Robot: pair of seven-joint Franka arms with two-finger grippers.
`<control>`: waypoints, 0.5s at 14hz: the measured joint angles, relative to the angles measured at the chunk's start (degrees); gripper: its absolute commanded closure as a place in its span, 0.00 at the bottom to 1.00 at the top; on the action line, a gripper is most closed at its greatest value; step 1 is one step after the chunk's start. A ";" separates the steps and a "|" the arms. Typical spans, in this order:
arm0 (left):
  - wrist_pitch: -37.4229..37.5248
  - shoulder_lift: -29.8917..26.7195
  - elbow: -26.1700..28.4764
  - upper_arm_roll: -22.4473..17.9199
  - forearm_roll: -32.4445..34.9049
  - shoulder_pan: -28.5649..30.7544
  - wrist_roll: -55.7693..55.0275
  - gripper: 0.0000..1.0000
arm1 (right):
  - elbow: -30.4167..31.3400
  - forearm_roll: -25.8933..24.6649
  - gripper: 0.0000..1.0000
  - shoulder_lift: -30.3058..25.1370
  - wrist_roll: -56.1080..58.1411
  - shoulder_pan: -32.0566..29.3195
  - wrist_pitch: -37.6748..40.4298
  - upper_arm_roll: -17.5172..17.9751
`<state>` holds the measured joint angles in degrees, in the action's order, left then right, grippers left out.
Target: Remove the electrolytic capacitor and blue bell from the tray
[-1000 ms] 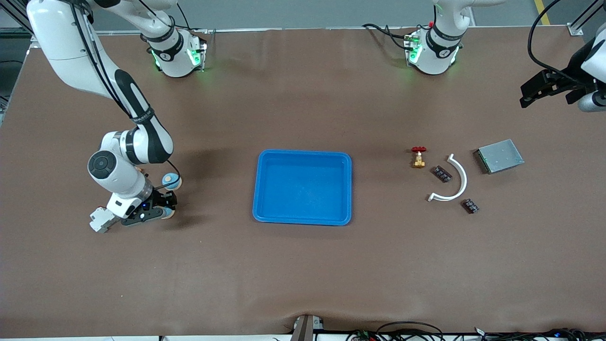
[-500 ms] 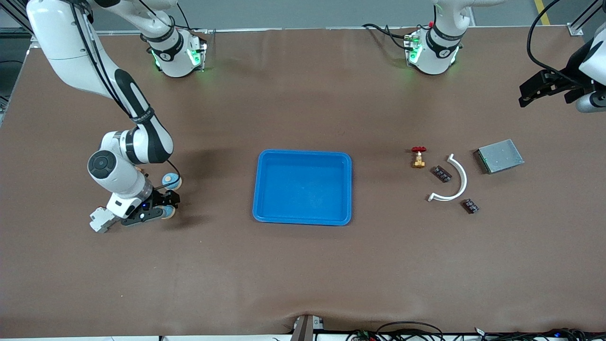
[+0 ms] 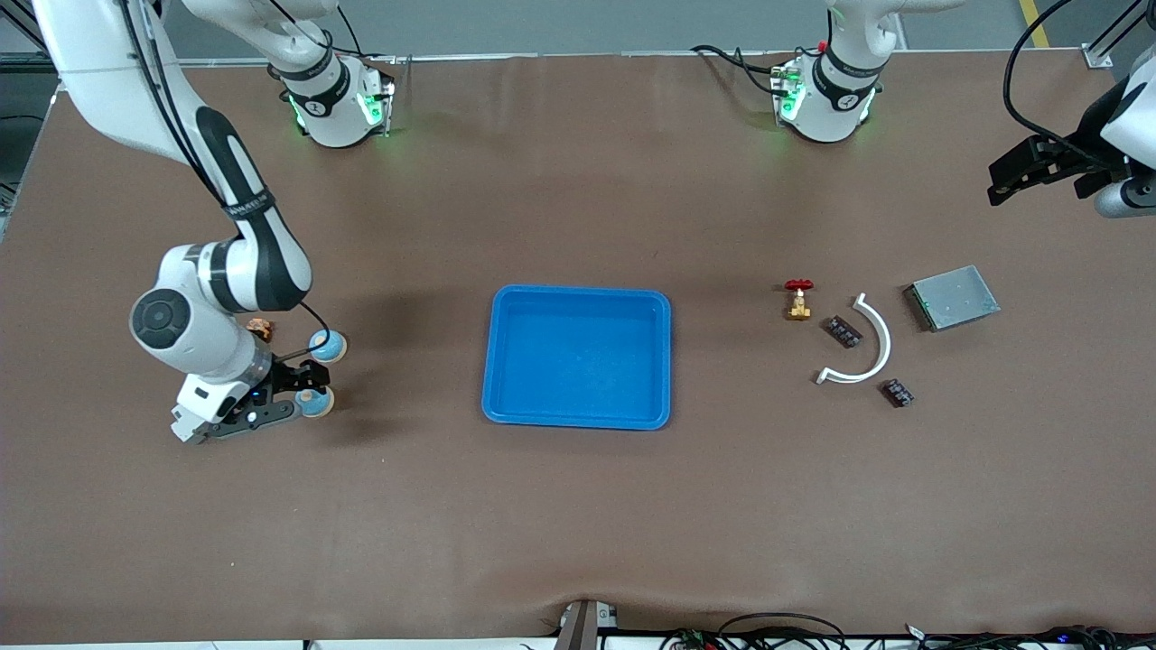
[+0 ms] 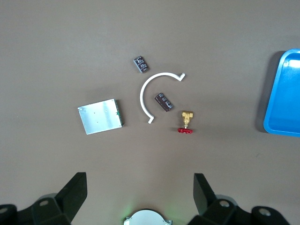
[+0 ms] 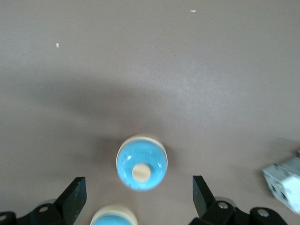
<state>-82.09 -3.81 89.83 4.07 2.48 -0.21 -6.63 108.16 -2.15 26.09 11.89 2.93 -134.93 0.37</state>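
Observation:
Two blue bells with cream rims stand near the right arm's end of the table, one (image 3: 327,345) farther from the front camera than the other (image 3: 316,402). My right gripper (image 3: 301,391) is open, low beside them. In the right wrist view one bell (image 5: 141,162) sits just ahead of the open gripper (image 5: 138,206) and the other (image 5: 114,216) shows at the picture's edge between the fingers. Two dark capacitors (image 3: 842,330) (image 3: 897,393) lie near the left arm's end. My left gripper (image 3: 1010,176) waits open, high over that end, and sees them (image 4: 163,101) (image 4: 140,64).
A blue tray (image 3: 578,298) sits mid-table. A red-handled brass valve (image 3: 797,298), a white curved strip (image 3: 867,348) and a grey metal box (image 3: 953,297) lie by the capacitors. A small orange part (image 3: 260,327) lies by the right arm. A white block (image 5: 286,183) shows in the right wrist view.
My right arm has raised its gripper and opened it wider, so the nearer bell shows more fully. The left gripper has barely moved.

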 measured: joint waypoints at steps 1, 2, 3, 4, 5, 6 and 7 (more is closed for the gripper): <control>0.00 0.00 0.00 0.00 0.00 0.00 0.00 0.00 | -1.06 0.01 0.00 -0.90 -0.01 -0.02 2.90 -0.02; 0.00 0.00 0.00 0.00 0.00 0.00 0.00 0.00 | -1.89 0.01 0.00 -1.84 -0.02 -0.08 5.15 -0.06; 0.00 0.00 0.00 0.00 0.00 0.00 0.00 0.00 | -2.40 0.01 0.00 -2.76 -0.09 -0.13 6.78 -0.09; 0.00 0.00 0.00 0.00 0.00 0.00 0.00 0.00 | -2.69 0.01 0.00 -3.77 -0.41 -0.17 8.47 -0.11; 0.00 0.00 0.00 0.00 0.00 -0.01 0.00 0.00 | -2.85 0.02 0.00 -4.89 -1.22 -0.18 10.30 -0.10; 0.00 0.00 0.00 0.00 0.00 -0.01 0.00 0.00 | -3.15 0.02 0.00 -6.01 -2.49 -0.18 12.24 -0.07; 0.00 0.00 0.00 0.00 0.00 -0.01 0.00 0.00 | -3.89 0.02 0.00 -6.98 -4.12 -0.17 14.70 -0.03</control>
<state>-82.09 -3.81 89.83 4.07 2.48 -0.22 -6.63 104.27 -2.13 19.11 7.76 2.76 -120.22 0.34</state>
